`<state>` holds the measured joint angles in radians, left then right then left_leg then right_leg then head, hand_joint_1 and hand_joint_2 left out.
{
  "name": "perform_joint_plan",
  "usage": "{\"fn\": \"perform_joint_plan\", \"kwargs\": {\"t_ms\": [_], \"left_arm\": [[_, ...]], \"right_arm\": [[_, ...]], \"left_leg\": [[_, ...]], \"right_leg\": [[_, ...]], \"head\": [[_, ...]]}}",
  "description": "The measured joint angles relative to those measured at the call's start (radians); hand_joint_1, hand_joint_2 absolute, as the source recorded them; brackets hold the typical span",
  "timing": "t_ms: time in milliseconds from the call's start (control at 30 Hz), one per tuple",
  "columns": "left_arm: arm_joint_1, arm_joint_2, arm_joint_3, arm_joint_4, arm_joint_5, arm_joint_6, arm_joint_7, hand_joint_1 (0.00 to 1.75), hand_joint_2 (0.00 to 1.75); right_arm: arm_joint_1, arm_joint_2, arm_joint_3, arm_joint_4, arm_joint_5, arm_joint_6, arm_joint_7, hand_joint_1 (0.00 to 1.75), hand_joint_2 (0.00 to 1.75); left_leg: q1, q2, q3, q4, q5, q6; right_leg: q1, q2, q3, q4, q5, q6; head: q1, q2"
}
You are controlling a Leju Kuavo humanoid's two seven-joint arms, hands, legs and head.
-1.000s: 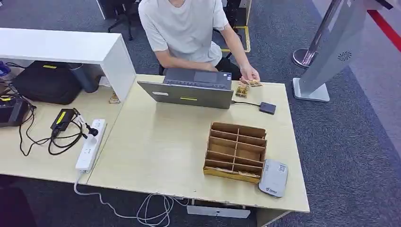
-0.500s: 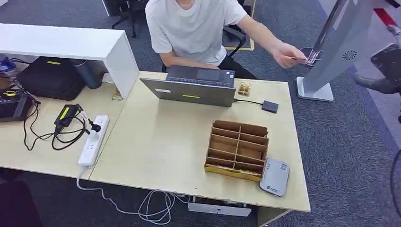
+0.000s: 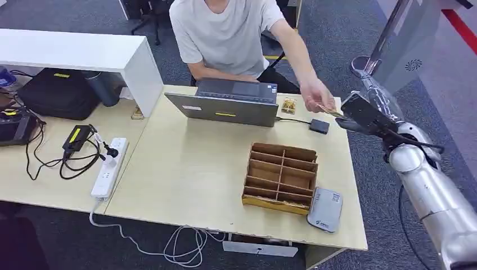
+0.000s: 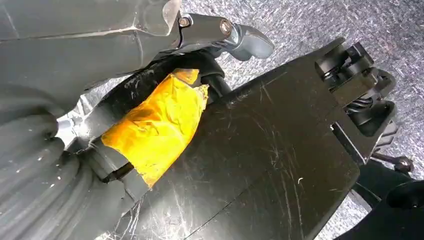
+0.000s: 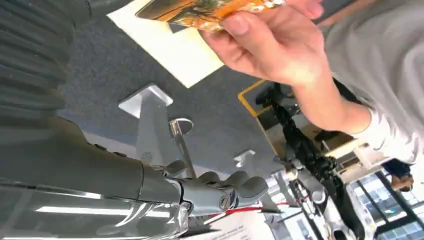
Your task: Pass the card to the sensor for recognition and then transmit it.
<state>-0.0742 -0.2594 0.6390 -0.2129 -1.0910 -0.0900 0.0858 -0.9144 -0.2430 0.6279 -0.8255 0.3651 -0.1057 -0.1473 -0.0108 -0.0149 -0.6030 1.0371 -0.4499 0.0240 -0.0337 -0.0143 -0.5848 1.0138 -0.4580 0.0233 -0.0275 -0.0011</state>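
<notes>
Pale wood makes up the desk (image 3: pixel 185 174), where a flat grey sensor box (image 3: pixel 325 210) sits near the brown cardboard sorter (image 3: pixel 281 179). Past the sorter, the right hand (image 3: pixel 360 115) reaches out; its fingers look empty, I cannot tell how wide. Just beyond, a person's hand (image 3: pixel 316 95) offers the thin orange card (image 5: pixel 210 9). Next job, I think: grip that card.
</notes>
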Motion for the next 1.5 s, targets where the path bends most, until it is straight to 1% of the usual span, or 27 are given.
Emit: {"fn": "perform_joint_plan", "kwargs": {"t_ms": [33,67,367,1100,1200,1300,1333,1433,1500], "left_arm": [[-0.001,0.0,0.0,0.0,0.003,-0.006,0.0,0.0,1.75],[-0.002,0.0,0.0,0.0,0.004,-0.011,-0.001,0.0,1.75],[-0.004,0.0,0.0,0.0,0.013,-0.019,-0.011,0.0,1.75],[-0.004,0.0,0.0,0.0,0.014,-0.027,-0.016,0.0,1.75],[-0.003,0.0,0.002,0.0,0.014,-0.032,-0.027,0.0,1.75],[0.004,0.002,0.003,0.0,0.011,-0.032,-0.066,0.0,1.75],[0.006,0.002,0.004,0.0,0.012,-0.03,-0.077,0.0,1.75],[0.007,0.003,0.011,0.0,0.019,-0.028,-0.081,0.0,1.75],[0.008,0.002,0.02,0.0,0.032,-0.025,-0.081,0.0,1.75]], "right_arm": [[0.002,0.004,0.003,0.003,0.0,0.0,0.0,0.0,1.75],[0.003,0.008,0.006,0.005,0.0,0.0,-0.001,1.75,1.75],[0.024,0.019,0.014,0.01,-0.018,-0.013,-0.024,1.75,1.75],[0.035,0.019,0.013,0.01,-0.021,-0.016,-0.027,1.75,1.75],[0.036,0.019,0.011,0.01,-0.023,-0.013,-0.031,1.75,1.75],[0.04,0.019,0.008,0.01,-0.027,-0.015,-0.036,1.75,1.75],[0.043,0.019,0.006,0.01,-0.028,-0.018,-0.041,1.75,1.75],[0.07,0.009,-0.007,-0.004,-0.029,-0.038,-0.07,1.75,1.75],[0.132,-0.022,-0.028,-0.065,-0.035,-0.069,-0.096,1.75,1.75]], "left_leg": [[0.0,0.0,0.0,0.0,0.0,0.0],[0.0,0.0,0.0,0.0,0.0,0.0],[0.0,0.0,0.0,0.0,0.0,0.0],[-0.001,-0.001,-0.001,0.0,0.001,0.0],[-0.001,-0.001,-0.001,0.0,0.001,0.0],[-0.001,-0.001,-0.001,0.0,0.001,0.0],[-0.001,-0.001,-0.001,0.0,0.001,0.0],[-0.001,-0.002,0.0,0.0,0.001,0.0],[-0.001,-0.006,0.0,0.001,0.001,0.0]], "right_leg": [[0.0,0.0,0.0,0.0,0.0,0.0],[0.0,0.0,0.0,0.0,0.0,0.0],[0.0,0.0,0.0,0.0,0.0,0.0],[0.0,-0.001,-0.001,0.0,0.001,-0.001],[0.0,-0.001,-0.001,0.0,0.001,-0.001],[-0.001,0.0,-0.001,0.0,0.001,-0.001],[-0.001,0.0,-0.001,0.0,0.001,-0.001],[-0.001,-0.001,-0.001,-0.001,0.001,-0.001],[-0.001,-0.005,0.0,-0.002,0.0,0.0]], "head": [[0.0,0.0],[0.0,0.0],[0.0,0.0],[0.0,0.0],[0.0,0.0],[0.0,0.0],[0.0,0.0],[-0.001,0.0],[-0.001,0.0]]}}
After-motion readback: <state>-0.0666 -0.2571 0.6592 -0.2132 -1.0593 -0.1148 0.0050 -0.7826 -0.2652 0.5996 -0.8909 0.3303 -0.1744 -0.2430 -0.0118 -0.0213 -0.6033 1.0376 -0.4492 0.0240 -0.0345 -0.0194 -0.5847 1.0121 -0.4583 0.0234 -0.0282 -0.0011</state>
